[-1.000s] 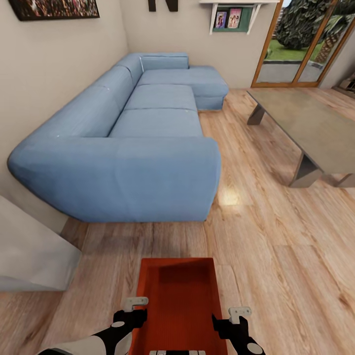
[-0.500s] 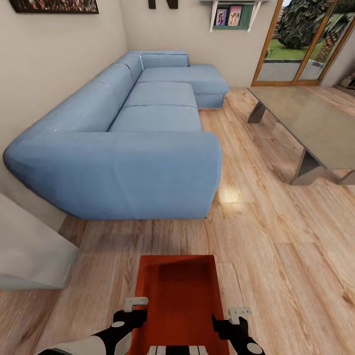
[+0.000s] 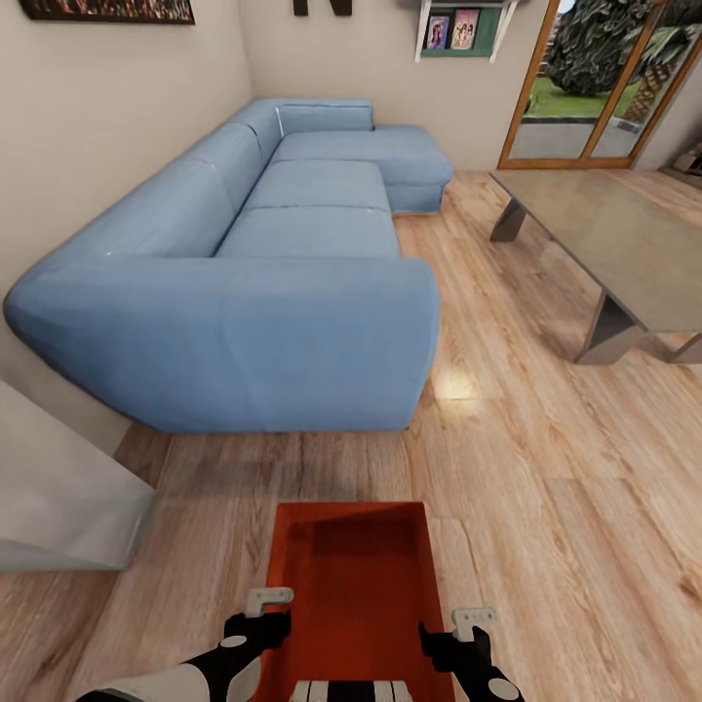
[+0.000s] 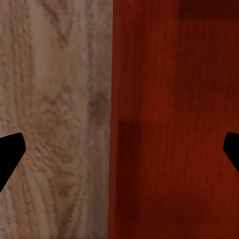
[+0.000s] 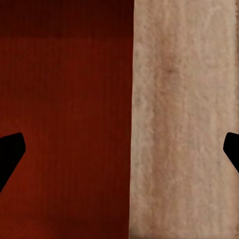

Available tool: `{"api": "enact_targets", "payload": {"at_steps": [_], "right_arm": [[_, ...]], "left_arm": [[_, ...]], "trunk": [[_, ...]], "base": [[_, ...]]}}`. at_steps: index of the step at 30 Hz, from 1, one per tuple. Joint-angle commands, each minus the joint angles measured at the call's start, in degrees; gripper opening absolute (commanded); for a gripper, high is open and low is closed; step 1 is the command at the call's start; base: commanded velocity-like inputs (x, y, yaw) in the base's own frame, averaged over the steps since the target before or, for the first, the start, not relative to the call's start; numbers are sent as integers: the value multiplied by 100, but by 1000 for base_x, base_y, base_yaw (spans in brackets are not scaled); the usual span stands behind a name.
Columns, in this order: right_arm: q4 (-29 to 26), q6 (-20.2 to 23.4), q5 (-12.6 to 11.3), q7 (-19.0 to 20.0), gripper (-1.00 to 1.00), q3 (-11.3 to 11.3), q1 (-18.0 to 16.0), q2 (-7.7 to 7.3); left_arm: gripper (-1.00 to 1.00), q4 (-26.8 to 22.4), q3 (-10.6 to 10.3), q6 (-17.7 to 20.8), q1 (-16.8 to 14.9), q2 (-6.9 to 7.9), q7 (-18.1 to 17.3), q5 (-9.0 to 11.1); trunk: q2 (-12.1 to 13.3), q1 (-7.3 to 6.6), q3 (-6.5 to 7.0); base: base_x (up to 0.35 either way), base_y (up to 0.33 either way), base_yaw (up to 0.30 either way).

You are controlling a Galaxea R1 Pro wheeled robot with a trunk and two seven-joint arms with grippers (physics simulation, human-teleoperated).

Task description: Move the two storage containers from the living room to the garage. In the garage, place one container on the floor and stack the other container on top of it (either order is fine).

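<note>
Left pincer (image 3: 255, 616) and right pincer (image 3: 450, 632) flank the orange-red open-topped plastic bin (image 3: 353, 585) on the light wood-plank floor (image 3: 546, 487), both pincers lower than before; both wrist views show each pincer wide, astride a bin wall, nothing gripped.

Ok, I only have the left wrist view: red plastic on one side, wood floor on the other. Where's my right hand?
Observer: The right hand is at the storage container's opposite long wall, level with the left hand.
Operator: Is it open?
Observer: Yes. In the right wrist view its fingertips stand wide apart, with the container wall's edge between them.
Operator: What's ahead of the container?
Observer: The arm of the blue sofa, across a strip of wood floor.
</note>
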Motion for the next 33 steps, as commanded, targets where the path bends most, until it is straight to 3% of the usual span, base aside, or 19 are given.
{"api": "enact_targets", "payload": {"at_steps": [1,30,33], "right_arm": [[4,-19,-16,0,100,10,-3,-1],[102,-11,-42,-14,100,10,-3,2],[160,-10,-44,-170,100,10,-2,3]], "left_arm": [[100,25,-49,-41,-9,-4,9,47],[100,25,-58,-41,-10,-8,17,46],[100,25,-58,-41,-10,-10,17,45]], "trunk": [[-43,22,-22],[-43,22,-22],[-43,22,-22]], "base": [[0,0,0],[0,0,0],[0,0,0]]}}
